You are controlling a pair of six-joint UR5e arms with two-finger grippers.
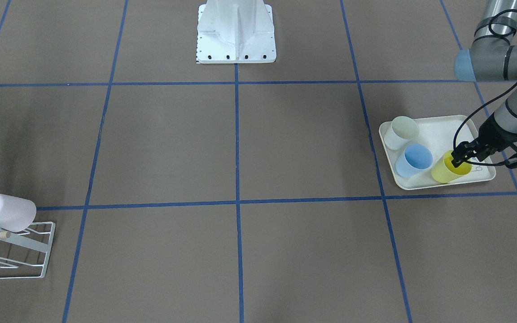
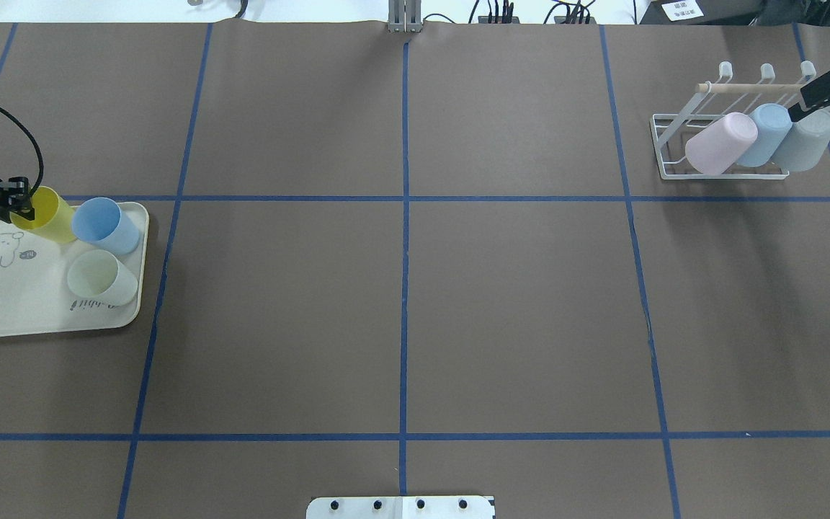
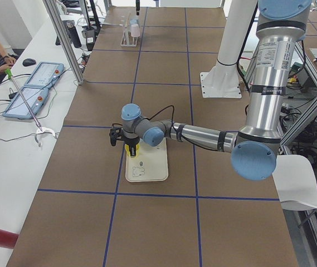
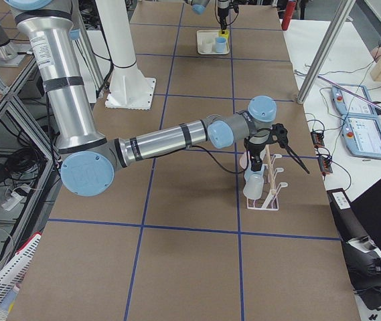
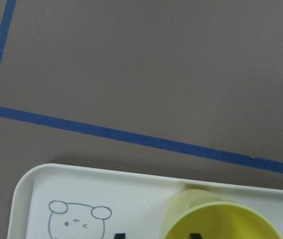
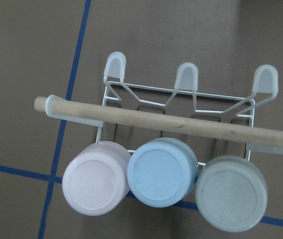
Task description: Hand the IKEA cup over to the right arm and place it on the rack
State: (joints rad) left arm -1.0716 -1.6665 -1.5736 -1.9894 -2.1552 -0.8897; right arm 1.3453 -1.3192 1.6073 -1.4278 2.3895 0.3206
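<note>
Carefully: your left jaws straddle the rim of the yellow cup (image 1: 444, 170) on the tray (image 1: 442, 130), though whether they've clenched I cannot tell; pinch squarely, lift straight. Farther off, the right jaws hang released above the rack (image 2: 746, 87).

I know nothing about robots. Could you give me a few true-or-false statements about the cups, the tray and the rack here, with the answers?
1. Three cups hang on the rack. True.
2. The tray holds four cups. False: it holds three, the yellow cup, the blue cup and the pale cup.
3. The left gripper is at the blue cup. False: it is at the yellow cup's rim.
4. The yellow cup stands on the tray with its open end up. True.
5. The pink cup hangs in the middle of the rack. False: it hangs at one end.
</note>
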